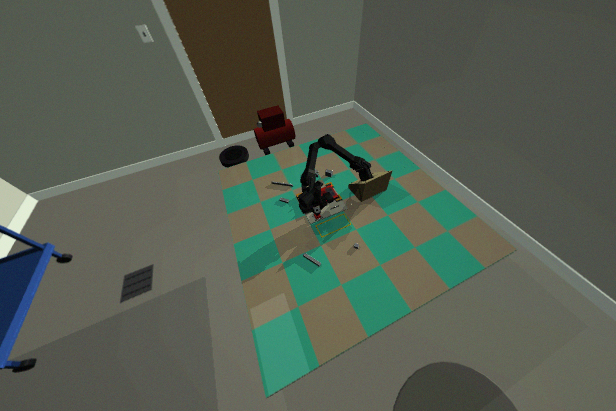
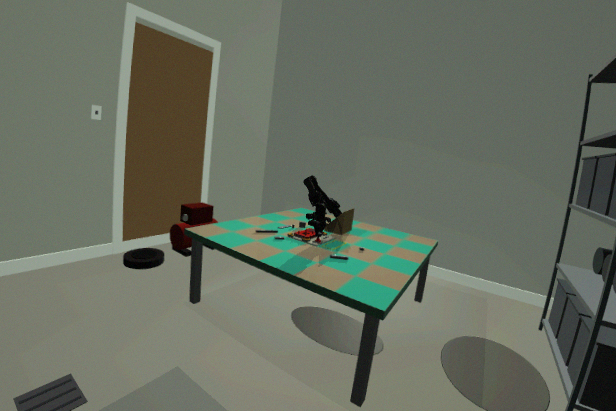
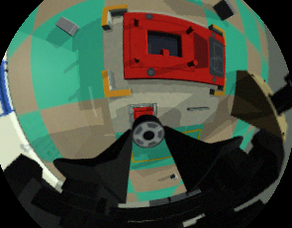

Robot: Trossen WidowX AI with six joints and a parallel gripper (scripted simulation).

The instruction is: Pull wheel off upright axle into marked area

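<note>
Claw [image 3: 148, 135] clamped on the wheel [image 3: 146, 134], black fingers pressing it from either side. Wheel small, grey, round, its hub hole facing straight up into the wrist camera, so axis upright; no long side to call on a disc like that. Sitting just at the near edge of the pale plate [image 3: 120, 104], right over a small red block [image 3: 144, 112]; on the axle or lifted off it, cannot tell. Red tray [image 3: 170, 49] farther along the same plate, with a dark rectangular recess in the middle; contents of that recess too blurred to tell. Orange corner brackets [image 3: 113, 17] at the red tray's corners. Tan board slanted beside the arm [image 1: 330, 149]. Marked area [image 1: 332, 225], a yellow outline, lying just beside the plate on the side away from the arm's base and close under the claw in the top view. Beyond it, open checkered table [image 2: 350, 279] running out to the near edge, with only a grey bar [image 1: 311, 259] and a small grey block [image 1: 356, 246] scattered there. More small grey bits [image 1: 281, 183] on the door side of the plate. Table's far edge close behind the arm's base.
</note>
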